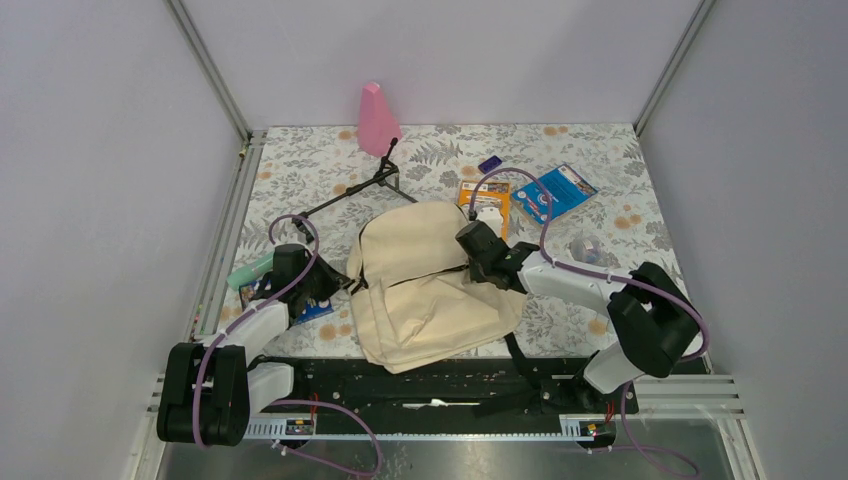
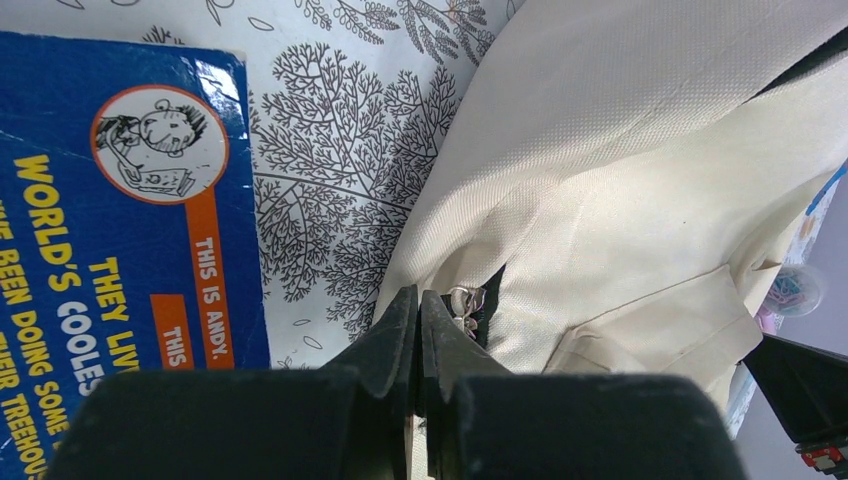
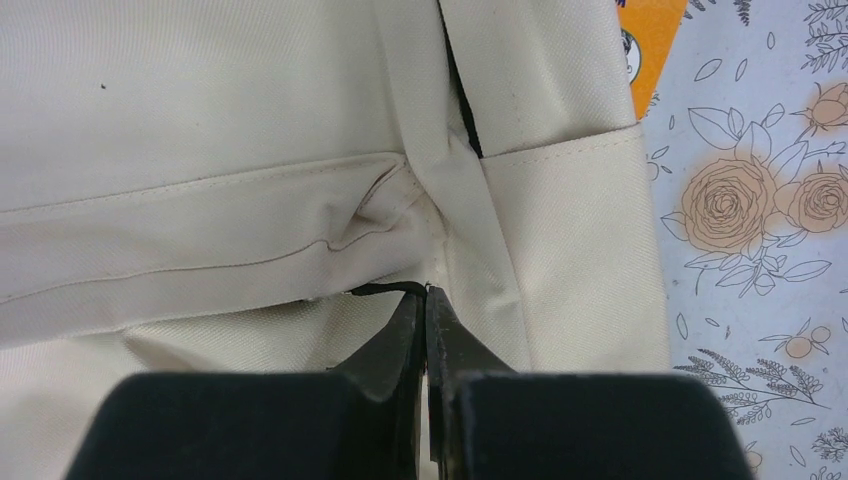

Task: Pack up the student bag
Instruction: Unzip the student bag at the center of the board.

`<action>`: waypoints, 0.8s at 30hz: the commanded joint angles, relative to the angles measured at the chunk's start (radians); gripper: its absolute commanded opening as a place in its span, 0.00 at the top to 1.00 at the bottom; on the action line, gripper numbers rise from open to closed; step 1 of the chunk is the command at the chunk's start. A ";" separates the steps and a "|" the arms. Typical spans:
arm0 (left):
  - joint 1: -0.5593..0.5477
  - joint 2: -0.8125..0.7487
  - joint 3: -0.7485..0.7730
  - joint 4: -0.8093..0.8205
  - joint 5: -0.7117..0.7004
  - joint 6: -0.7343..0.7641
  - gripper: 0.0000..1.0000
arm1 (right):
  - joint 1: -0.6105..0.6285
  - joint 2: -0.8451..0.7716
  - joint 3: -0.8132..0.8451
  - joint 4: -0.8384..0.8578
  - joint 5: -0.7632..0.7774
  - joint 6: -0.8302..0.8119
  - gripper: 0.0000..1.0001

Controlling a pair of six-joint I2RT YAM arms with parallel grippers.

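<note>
The student bag (image 1: 430,290), cream fabric with black trim, lies flat in the middle of the floral table. My left gripper (image 1: 335,283) is at the bag's left edge. In the left wrist view its jaws (image 2: 418,300) are shut, with a metal zipper pull (image 2: 468,305) just right of the tips and outside them. My right gripper (image 1: 472,243) rests on the bag's upper right part. Its jaws (image 3: 424,295) are shut on the end of a thin black zipper cord (image 3: 385,289) that comes out of a seam in the bag (image 3: 200,120).
A blue book (image 2: 110,260) lies under the left arm, with a teal tube (image 1: 250,270) beside it. Behind the bag are a pink object (image 1: 377,118), a black stand (image 1: 360,190), an orange book (image 1: 484,200), a blue booklet (image 1: 556,190) and a clear tub of clips (image 1: 585,248).
</note>
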 commanded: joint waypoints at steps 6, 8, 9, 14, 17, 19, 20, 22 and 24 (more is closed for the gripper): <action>0.018 -0.031 0.032 0.013 -0.035 0.055 0.94 | -0.032 -0.084 -0.009 -0.088 -0.031 -0.059 0.87; 0.017 -0.065 0.048 0.003 -0.018 0.058 0.76 | -0.032 -0.111 -0.012 -0.088 -0.057 -0.061 0.66; 0.017 -0.084 0.059 -0.008 -0.010 0.061 0.63 | -0.032 -0.128 -0.014 -0.087 -0.072 -0.064 0.55; -0.025 -0.193 0.154 -0.134 -0.008 0.076 0.28 | -0.033 -0.230 -0.044 -0.075 -0.131 -0.078 0.28; -0.091 -0.231 0.243 -0.229 -0.018 0.113 0.21 | -0.033 -0.291 -0.066 -0.081 -0.148 -0.084 0.26; -0.148 -0.218 0.311 -0.285 0.002 0.161 0.16 | -0.031 -0.333 -0.075 -0.104 -0.163 -0.074 0.25; -0.167 -0.200 0.354 -0.322 0.018 0.196 0.15 | -0.032 -0.356 -0.083 -0.116 -0.169 -0.059 0.25; -0.210 -0.141 0.465 -0.423 0.050 0.297 0.14 | -0.032 -0.417 -0.108 -0.142 -0.182 -0.004 0.24; -0.251 -0.065 0.554 -0.501 0.080 0.383 0.13 | -0.031 -0.478 -0.146 -0.159 -0.186 0.070 0.24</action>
